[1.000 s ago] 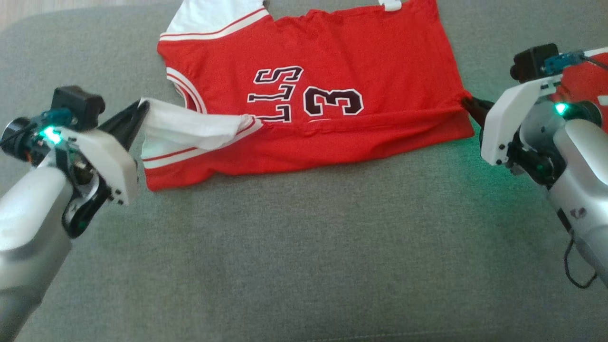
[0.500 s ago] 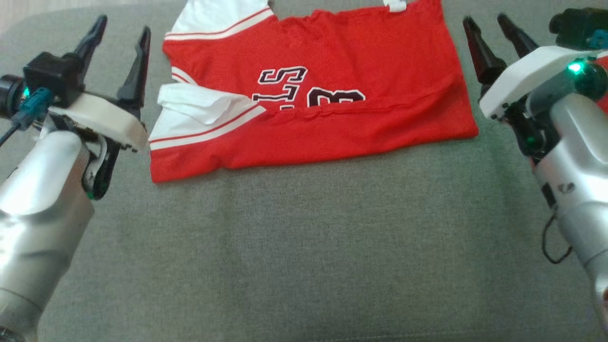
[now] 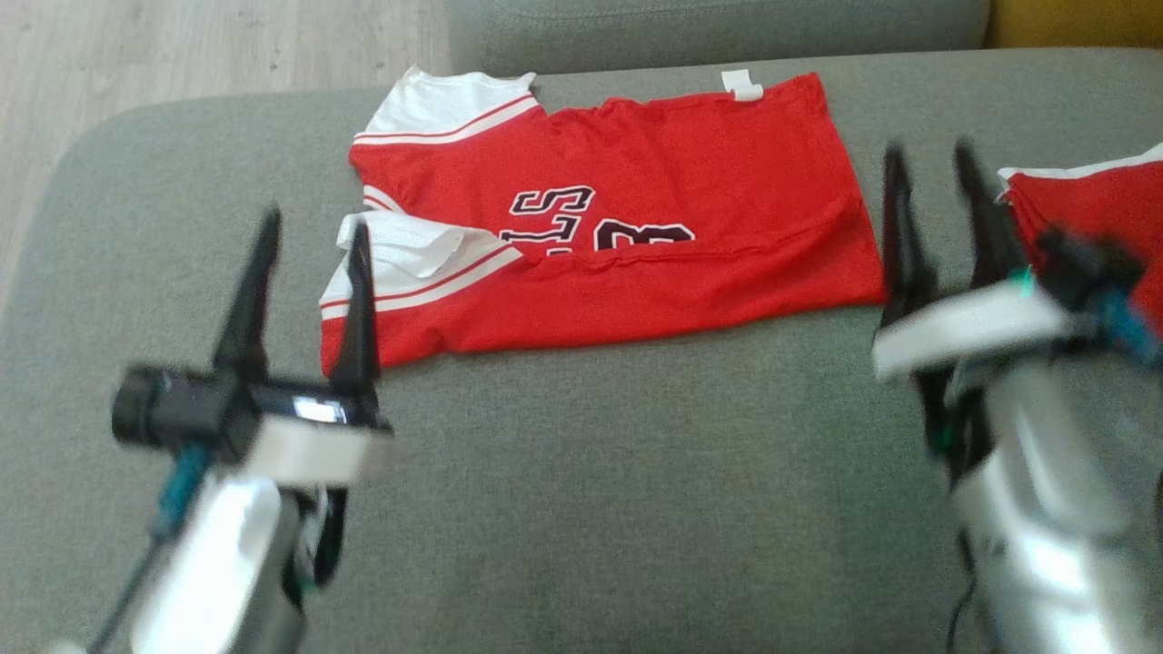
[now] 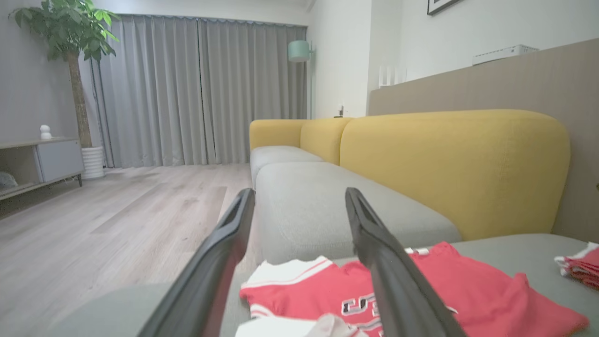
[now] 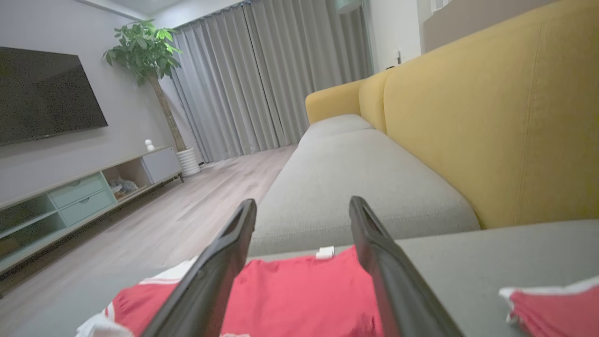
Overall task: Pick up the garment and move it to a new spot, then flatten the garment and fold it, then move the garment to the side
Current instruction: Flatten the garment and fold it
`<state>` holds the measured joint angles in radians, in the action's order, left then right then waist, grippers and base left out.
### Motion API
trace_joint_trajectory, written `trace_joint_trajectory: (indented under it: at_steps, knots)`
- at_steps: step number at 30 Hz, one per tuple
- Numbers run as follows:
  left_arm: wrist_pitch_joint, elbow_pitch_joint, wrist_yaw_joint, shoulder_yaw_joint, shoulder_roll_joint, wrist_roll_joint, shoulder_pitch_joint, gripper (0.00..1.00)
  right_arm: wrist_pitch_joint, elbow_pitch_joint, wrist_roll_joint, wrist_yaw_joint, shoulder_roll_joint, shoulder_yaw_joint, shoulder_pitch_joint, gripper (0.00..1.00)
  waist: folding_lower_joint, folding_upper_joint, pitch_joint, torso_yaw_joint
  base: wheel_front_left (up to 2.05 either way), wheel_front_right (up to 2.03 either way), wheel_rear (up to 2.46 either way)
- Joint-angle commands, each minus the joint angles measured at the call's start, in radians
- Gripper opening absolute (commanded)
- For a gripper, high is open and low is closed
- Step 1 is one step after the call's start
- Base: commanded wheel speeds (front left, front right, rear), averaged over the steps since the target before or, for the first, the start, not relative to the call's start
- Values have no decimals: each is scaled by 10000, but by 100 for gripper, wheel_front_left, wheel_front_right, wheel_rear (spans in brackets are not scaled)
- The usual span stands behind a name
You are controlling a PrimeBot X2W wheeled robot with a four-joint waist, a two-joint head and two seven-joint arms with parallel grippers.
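A home living room: a long sofa with grey seats and yellow backrests, floor-length grey curtains, a tall potted plant, a wall-mounted television above a low media cabinet, a floor lamp, pale wood flooring.

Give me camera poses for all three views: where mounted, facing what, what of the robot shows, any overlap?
Head view: on the head, looking forward and down at the grey sofa seat and red jersey; left gripper and right gripper show, both open.
Left wrist view: low over the sofa seat, looking along it toward the curtains; its own fingers show.
Right wrist view: likewise low, facing the curtains and TV; its own fingers show.
Shared: all three see the red jersey and the second red garment.
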<state>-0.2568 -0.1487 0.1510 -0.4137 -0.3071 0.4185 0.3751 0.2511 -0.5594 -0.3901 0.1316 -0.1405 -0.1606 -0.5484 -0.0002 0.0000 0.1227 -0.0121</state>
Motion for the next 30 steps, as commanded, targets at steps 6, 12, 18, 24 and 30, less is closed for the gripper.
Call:
trace_joint_trajectory:
  at_steps: [6, 12, 18, 24, 30]
  knots:
    - [-48, 483, -309, 1580, 804, -931, -1687, 100, 105, 1949, 1398, -9, 873, 587, 2622, 100, 2, 0, -78, -72, 0, 0, 0]
    - [-48, 120, -801, 2204, 1086, -1346, -1882, 100, 105, 2254, 1212, -9, 897, 277, 2914, 100, 2, 0, -40, -286, 0, 0, 0]
    - [-48, -1281, -1088, 2360, 1144, -1714, -1344, 100, 106, 2394, 1133, -9, 900, 22, 2769, 100, 2, 0, 219, -574, 0, 0, 0]
    - [89, -3275, -863, 2615, 1007, -1715, -306, 100, 106, 2506, 1109, -9, 901, -65, 2682, 100, 2, 0, 740, -761, 0, 0, 0]
    - [667, -4895, -906, 2638, 775, -1651, 577, 100, 106, 2621, 1050, -9, 901, -38, 2531, 100, 2, 0, 1201, -918, 0, 0, 0]
